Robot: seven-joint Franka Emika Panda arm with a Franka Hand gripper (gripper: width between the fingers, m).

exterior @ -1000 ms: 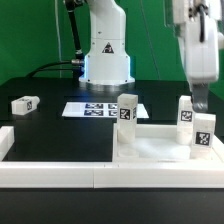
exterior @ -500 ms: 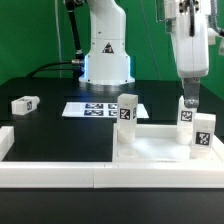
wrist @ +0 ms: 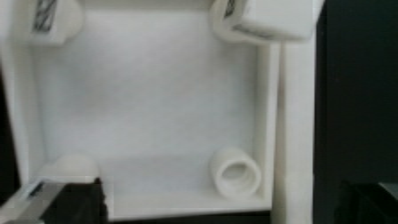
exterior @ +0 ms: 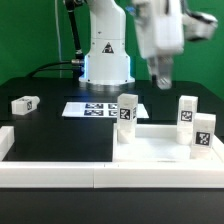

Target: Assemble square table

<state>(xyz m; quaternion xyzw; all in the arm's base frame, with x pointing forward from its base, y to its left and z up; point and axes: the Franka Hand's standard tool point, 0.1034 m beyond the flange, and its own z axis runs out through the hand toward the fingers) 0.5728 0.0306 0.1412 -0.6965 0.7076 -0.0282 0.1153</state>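
Progress check: three legs up, one to go

Legs first: three stand upright on the square table top in the exterior view. One leg block lies loose on the black table, well apart. Gripper hovers above, fingers spread, holding nothing.

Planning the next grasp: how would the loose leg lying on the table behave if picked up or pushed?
The loose leg looks like rigid plastic, so probably stiff. It seems small, likely light. Lying on its side, its blocky shape with flat faces should slide rather than roll.
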